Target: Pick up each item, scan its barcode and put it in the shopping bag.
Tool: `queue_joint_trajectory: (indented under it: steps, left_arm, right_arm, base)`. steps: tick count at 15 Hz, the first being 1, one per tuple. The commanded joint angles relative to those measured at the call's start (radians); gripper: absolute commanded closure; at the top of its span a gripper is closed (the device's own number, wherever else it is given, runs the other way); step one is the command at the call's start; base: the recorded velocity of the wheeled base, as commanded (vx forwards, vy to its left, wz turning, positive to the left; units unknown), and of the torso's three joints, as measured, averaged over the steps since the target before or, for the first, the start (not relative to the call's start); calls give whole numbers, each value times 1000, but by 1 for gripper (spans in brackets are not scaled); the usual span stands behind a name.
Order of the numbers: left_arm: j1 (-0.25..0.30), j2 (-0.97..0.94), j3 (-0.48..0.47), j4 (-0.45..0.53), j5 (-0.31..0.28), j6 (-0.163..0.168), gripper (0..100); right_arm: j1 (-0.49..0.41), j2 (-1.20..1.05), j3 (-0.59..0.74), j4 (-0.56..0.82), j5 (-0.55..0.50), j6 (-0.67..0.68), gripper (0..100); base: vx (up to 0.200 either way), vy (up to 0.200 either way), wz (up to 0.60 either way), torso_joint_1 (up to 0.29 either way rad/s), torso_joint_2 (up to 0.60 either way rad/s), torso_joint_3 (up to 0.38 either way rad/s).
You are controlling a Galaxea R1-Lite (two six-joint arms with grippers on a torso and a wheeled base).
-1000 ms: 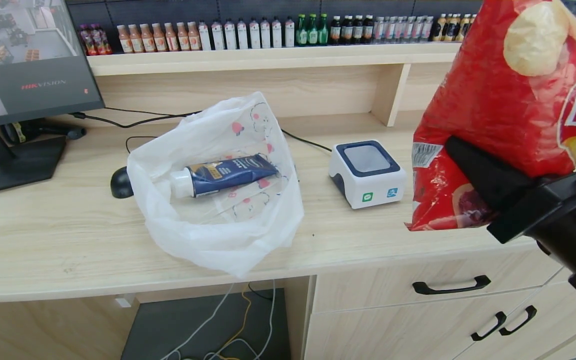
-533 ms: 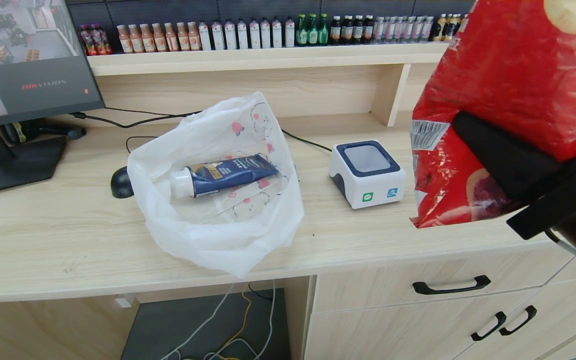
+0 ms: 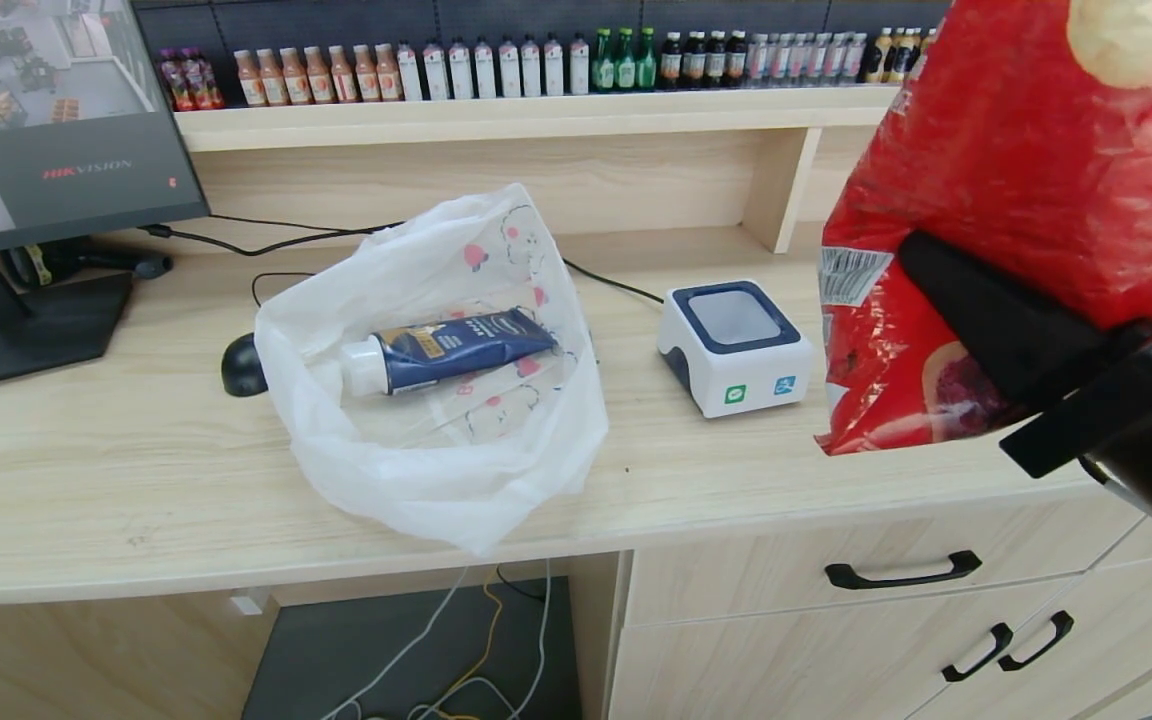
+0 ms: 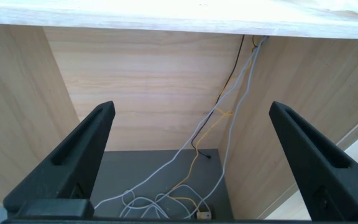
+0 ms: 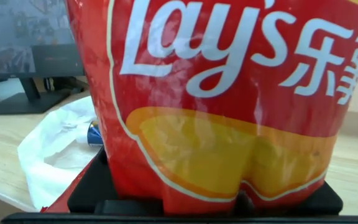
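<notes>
hanging below the counter top, facing an open nook with loose cables (image 4: 229, 118): left gripper (image 4: 191, 109), jaws spread wide. standing at far left, at the back of the wooden counter (image 3: 136, 480): monitor (image 3: 46, 120) on dark stand. black mouse (image 3: 241, 368) just beside the left edge of the shopping bag (image 3: 436, 470). shopping bag of thin white plastic, mouth open upward, near the counter's front edge; dark blue tube (image 3: 446, 350) with white cap lying flat inside. white scanner (image 3: 736, 345), dark window facing up, right of the bag and apart from it. row of bottles (image 3: 536, 65) along the back shelf. red chip bag (image 3: 1016, 150) held in the air at far right, lower end above the counter's right end, white barcode patch (image 3: 851, 275) on the edge nearest the scanner; clamped across its lower part by right gripper (image 3: 996, 320), jaws closed on the bag.
</notes>
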Motion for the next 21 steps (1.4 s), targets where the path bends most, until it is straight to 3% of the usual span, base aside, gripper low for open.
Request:
queue_joint_trajectory:
  steps: [1,4,16,21]
  left_arm:
    - [0,0,0,0,0,-1,0]
    - [0,0,0,0,0,-1,0]
    - [0,0,0,0,0,-1,0]
    - [0,0,0,0,0,2,0]
  right_arm:
    - [-60,-17,111,-31,63,-6,100]
    - [-63,-84,192,-32,74,-7,100]
    - [-63,-58,180,-29,77,-6,100]
    - [-59,3,69,-29,76,-7,100]
  base:
    - [0,200,0,-2,-2,2]
    - [0,200,0,1,-1,5]
    - [0,200,0,2,1,3]
    - [0,0,0,0,0,0]
